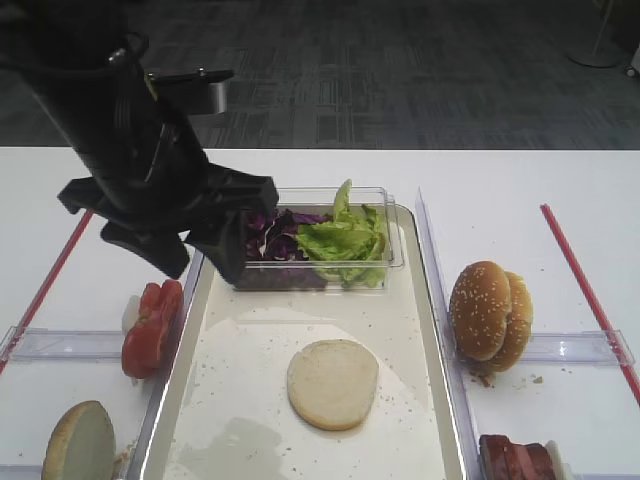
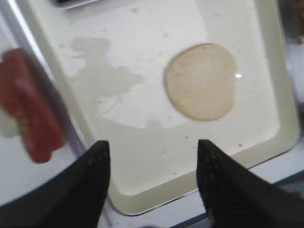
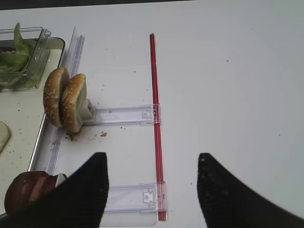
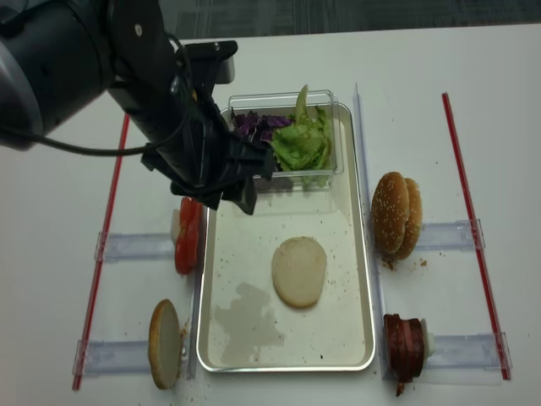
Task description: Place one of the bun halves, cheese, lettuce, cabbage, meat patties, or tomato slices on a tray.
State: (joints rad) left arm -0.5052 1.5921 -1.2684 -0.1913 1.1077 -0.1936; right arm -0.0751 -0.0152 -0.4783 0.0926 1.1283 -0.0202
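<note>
A flat pale bun half [image 1: 332, 384] [image 4: 298, 271] [image 2: 202, 80] lies in the middle of the tray [image 1: 250, 380] [image 4: 245, 254] [image 2: 142, 47]. My left gripper [image 1: 195, 255] [image 4: 226, 201] [image 2: 152, 147] hangs open and empty above the tray's far left part, apart from the bun half. Tomato slices [image 1: 152, 328] [image 4: 188, 237] stand just left of the tray. Lettuce [image 1: 345, 240] and cabbage [image 1: 275, 235] fill a clear tub at the tray's far end. Meat patties [image 1: 515, 460] [image 3: 26, 190] sit near right. My right gripper [image 3: 152, 159] is open over bare table. No cheese shows.
A second bun half [image 1: 78, 442] stands on edge at the near left. Sesame buns [image 1: 490, 315] [image 3: 64, 99] stand right of the tray. Clear strip holders [image 3: 126, 115] and red strips [image 1: 585, 285] [image 3: 156, 118] lie on the white table on both sides.
</note>
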